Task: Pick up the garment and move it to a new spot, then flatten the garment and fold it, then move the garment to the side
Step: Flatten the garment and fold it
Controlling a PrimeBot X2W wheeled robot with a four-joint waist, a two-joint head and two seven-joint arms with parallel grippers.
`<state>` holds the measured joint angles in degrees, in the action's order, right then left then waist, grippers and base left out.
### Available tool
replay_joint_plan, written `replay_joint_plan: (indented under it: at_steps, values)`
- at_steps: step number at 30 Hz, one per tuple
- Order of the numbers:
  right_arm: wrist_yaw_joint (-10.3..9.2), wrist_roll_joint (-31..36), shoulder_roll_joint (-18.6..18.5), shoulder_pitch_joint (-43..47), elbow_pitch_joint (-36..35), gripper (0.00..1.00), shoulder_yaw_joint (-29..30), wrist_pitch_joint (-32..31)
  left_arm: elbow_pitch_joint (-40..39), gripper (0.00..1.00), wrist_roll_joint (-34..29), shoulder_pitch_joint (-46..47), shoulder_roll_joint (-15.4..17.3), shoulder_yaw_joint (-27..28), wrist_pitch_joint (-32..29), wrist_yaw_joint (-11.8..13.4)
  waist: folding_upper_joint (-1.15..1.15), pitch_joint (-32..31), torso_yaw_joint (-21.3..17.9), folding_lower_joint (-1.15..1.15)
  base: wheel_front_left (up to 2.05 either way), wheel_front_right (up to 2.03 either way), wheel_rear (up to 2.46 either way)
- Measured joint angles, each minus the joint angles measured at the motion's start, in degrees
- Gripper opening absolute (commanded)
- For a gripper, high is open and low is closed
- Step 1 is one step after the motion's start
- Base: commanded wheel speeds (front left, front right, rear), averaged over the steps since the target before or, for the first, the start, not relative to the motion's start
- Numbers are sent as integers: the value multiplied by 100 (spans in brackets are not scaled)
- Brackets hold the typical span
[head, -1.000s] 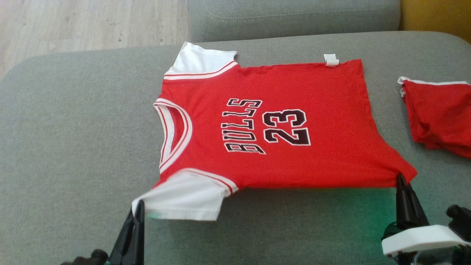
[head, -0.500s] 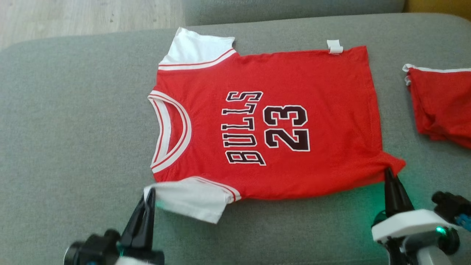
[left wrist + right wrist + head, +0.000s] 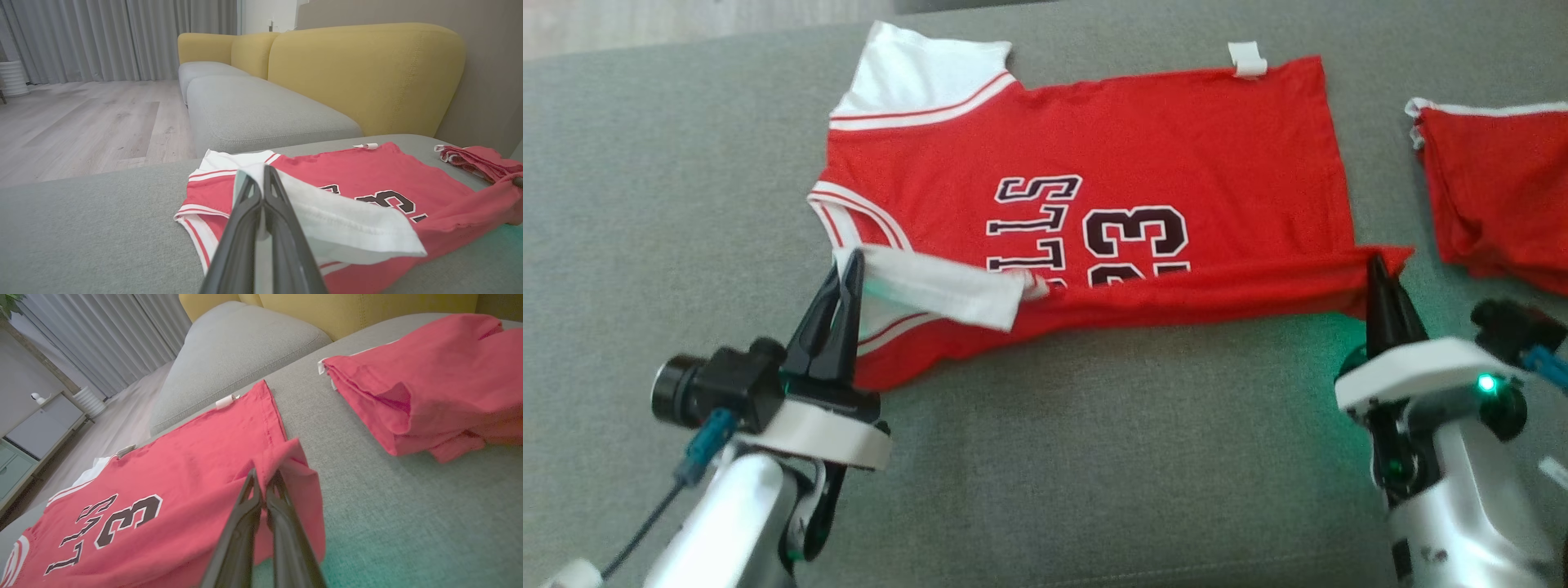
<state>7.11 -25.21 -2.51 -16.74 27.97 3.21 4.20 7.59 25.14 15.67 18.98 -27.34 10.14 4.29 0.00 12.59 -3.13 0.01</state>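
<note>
Head view: the jersey (image 3: 1176,147) lies on the grey sofa seat (image 3: 1094,457), with its near edge lifted and turned over toward the far side. The left end effector (image 3: 852,265) is pinched closed on the white near sleeve (image 3: 947,294). The right end effector (image 3: 1376,268) is pinched closed on the near hem corner (image 3: 1395,256). A folded red cloth (image 3: 1494,212) lies apart, to the right.

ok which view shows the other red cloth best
Right wrist view: the red cloth is large and close, folded layers and white edge clear. The head view cuts it at the right edge; the left wrist view shows it small, far off.
</note>
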Motion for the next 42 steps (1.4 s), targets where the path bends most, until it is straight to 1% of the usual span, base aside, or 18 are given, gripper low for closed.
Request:
replay_joint_plan:
  at_steps: [6, 7, 8, 9, 10, 11, 12, 13, 14, 15, 19, 23, 26, 32, 35, 38, 42]
  values:
    - [0, 204, -8, -588, 519, 0, -21, 19, 470, 0, 1, 349, -32, 7, 3, -134, 0, 175, -88, 0, 0, 0, 0]
    - [-1, 218, -8, -674, 594, 20, -32, 51, 558, 0, 5, 409, -55, 12, 3, -133, 0, 193, -90, 0, 0, 0, 0]
    - [-1, 218, -8, -760, 670, 45, -45, 86, 637, 0, 21, 461, -99, 51, 13, -133, 0, 207, -89, 0, 0, 0, 0]
    - [0, 216, -10, -835, 733, 95, -70, 110, 725, 0, 40, 516, -146, 93, 37, -130, 0, 218, -87, 0, 0, 0, 0]
    - [-1, 203, -11, -904, 788, 100, -108, 154, 811, 0, 60, 571, -177, 125, 71, -127, 0, 226, -85, 0, 0, 0, 0]
    - [-1, 177, -12, -969, 835, 100, -148, 208, 906, 0, 59, 632, -185, 133, 109, -124, 0, 232, -83, -1, 0, 0, 0]
    - [0, 131, -15, -1023, 883, 100, -209, 259, 981, 18, 64, 674, -208, 179, 158, -98, 0, 237, -81, -1, 0, 0, 0]
    - [-1, 88, -20, -1072, 927, 100, -269, 308, 1056, 42, 68, 715, -226, 197, 200, -78, 0, 240, -79, -1, 0, 0, 0]
    - [-1, 73, -19, -1115, 980, 100, -310, 356, 1133, 85, 68, 758, -243, 199, 214, -78, 0, 241, -77, -1, 0, 0, 0]
    - [-1, 62, -19, -1145, 1018, 100, -338, 404, 1199, 100, 69, 783, -272, 212, 252, -80, 0, 239, -74, 0, 0, 0, 0]
    - [-1, 64, -23, -1199, 1117, 100, -450, 603, 1327, 100, 103, 822, -397, 238, 336, -135, 0, 219, -71, -1, 0, 0, 0]
    - [-1, 191, -25, -1193, 1098, 100, -457, 689, 1316, 100, 110, 818, -446, 278, 366, -188, 0, 173, -73, -1, 0, 0, 0]
    - [0, 453, -25, -1143, 953, 100, -410, 722, 1169, 100, 111, 739, -479, 314, 414, -205, 0, 103, -66, -1, 0, 0, 0]
    - [0, 928, -24, -515, 534, 100, -55, 598, 781, 100, 298, 36, -490, 345, 402, -219, 0, -79, -29, -2, 0, 0, 0]
    - [0, 1065, -23, -168, 291, 100, 111, 457, 638, 100, 450, -418, -474, 345, 235, -167, 0, -158, -4, -2, 0, 0, 0]
    - [-1, 1066, -20, 59, 45, 100, 222, 332, 553, 100, 606, -770, -461, 344, 44, -77, 0, -194, 11, -2, 0, 0, 0]
    - [0, 1065, -19, 247, -179, 100, 280, 202, 578, 100, 839, -1012, -474, 342, -253, -68, 0, -192, 11, -2, 0, 0, 0]
